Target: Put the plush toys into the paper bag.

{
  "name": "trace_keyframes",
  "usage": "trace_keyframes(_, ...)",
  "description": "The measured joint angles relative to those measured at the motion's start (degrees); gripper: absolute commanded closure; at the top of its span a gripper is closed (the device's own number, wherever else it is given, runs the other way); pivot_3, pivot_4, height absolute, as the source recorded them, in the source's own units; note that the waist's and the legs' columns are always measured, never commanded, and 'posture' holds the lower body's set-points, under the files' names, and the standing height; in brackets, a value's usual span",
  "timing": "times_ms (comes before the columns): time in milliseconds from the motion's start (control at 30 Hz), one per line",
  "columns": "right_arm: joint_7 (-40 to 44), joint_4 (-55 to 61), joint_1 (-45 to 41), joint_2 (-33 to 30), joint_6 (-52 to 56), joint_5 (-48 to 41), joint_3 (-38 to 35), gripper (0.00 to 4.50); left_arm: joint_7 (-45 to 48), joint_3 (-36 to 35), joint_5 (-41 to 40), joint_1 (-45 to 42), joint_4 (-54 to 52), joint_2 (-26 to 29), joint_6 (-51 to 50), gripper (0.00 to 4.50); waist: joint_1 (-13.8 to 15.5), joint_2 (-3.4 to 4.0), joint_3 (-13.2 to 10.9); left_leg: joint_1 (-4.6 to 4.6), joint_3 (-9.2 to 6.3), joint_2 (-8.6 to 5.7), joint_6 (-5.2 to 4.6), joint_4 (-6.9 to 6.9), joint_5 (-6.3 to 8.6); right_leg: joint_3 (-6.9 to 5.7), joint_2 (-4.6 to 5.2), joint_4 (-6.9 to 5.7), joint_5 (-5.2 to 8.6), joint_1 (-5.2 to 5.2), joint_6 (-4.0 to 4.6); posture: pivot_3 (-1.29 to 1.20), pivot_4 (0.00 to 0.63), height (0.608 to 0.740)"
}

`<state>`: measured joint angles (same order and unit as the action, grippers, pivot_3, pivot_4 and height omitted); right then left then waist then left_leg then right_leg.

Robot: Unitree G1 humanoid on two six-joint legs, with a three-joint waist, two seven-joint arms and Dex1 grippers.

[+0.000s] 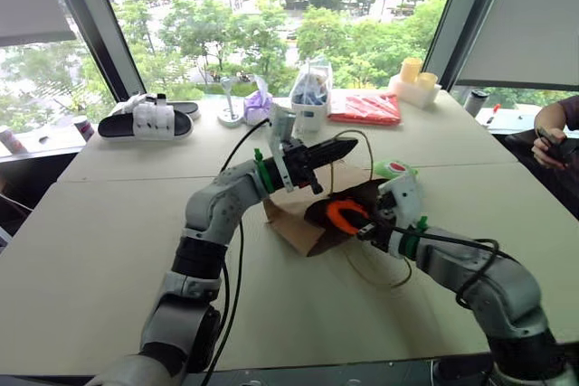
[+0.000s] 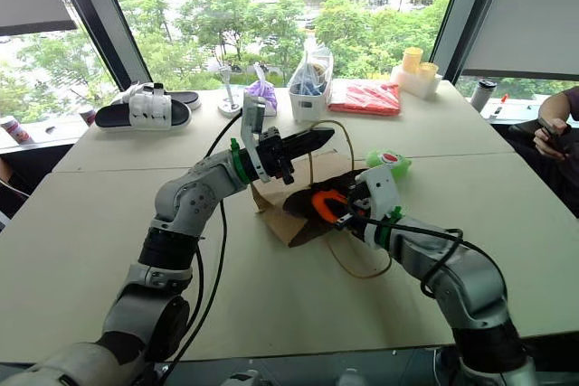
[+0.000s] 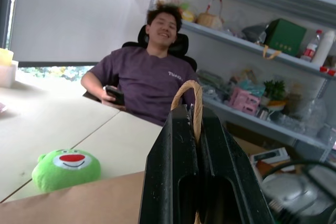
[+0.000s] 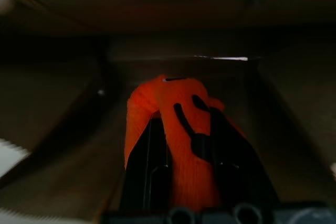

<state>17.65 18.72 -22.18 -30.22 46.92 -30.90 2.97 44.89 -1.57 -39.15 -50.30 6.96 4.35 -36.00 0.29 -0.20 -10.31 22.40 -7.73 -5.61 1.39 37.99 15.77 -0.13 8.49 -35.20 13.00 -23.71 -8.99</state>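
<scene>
**Bag at table centre, toys at its mouth**

Brown kraft paper bag (image 1: 298,214) lying mid-table. Orange pumpkin plush toy (image 1: 344,214) in its mouth, at 3 o'clock. Round green plush toy (image 1: 395,170) beyond, toward 2 o'clock. Flat red plastic packet (image 1: 365,107) behind, at 1 o'clock.

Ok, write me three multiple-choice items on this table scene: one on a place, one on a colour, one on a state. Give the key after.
1. Where is the green plush toy?
A. on the table beside the paper bag
B. inside the bag
C. on the sandals

2. What colour is the toy at the bag's mouth?
A. purple
B. orange
C. white

3. What does the left gripper hold?
A. nothing
B. the green toy
C. the bag's cord handle

Key: A, the green toy lies on the tabletop past the bag. B, the orange plush toy sits between the right gripper's jaws. C, the left wrist view shows the cord pinched between shut jaws.
</scene>
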Motion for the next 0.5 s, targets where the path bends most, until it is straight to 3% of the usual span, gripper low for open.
trace_keyframes(100, 0.89, -2.37, -0.95, 0.55, -2.18, 2.75, 0.74, 1.33, -1.78, -0.82, -0.39, 0.01, -0.77, -0.01, -0.92, 4.50, -0.01, 0.00, 0.00, 0.00, 0.01, -0.01, 0.02, -0.01, -0.01, 0.00, 0.00, 0.00, 0.00, -0.01, 0.00, 0.00, 0.150, 0.740)
trace_keyframes(200, 2.16, -2.35, -0.92, 0.57, -2.78, 3.67, 0.77, 0.03, -3.21, -1.58, -0.39, 0.02, -1.10, 0.20, -1.12, 4.50, 0.04, 0.00, 0.00, 0.00, 0.01, -0.01, -0.01, -0.01, 0.00, 0.00, 0.00, 0.00, 0.00, 0.00, 0.00, 0.00, 0.150, 0.740)
trace_keyframes(367, 5.75, 5.55, 3.09, -2.06, -0.13, 0.14, -2.34, 0.03, -3.96, -1.41, -0.16, 0.99, -1.40, 0.77, -1.16, 4.50, 0.35, 0.00, 0.00, 0.02, -0.01, -0.02, -0.03, -0.01, 0.02, 0.00, 0.00, 0.03, 0.00, 0.01, 0.00, 0.00, 0.150, 0.740)
trace_keyframes(500, 9.00, 14.72, 8.83, -5.19, 7.27, -17.13, -16.57, 0.03, -3.82, -1.14, -0.04, 2.57, -2.16, 2.16, -1.37, 4.50, 0.47, 0.00, 0.00, 0.02, -0.05, -0.01, -0.17, -0.01, 0.10, 0.00, 0.01, 0.07, 0.00, 0.05, 0.00, 0.00, 0.150, 0.740)
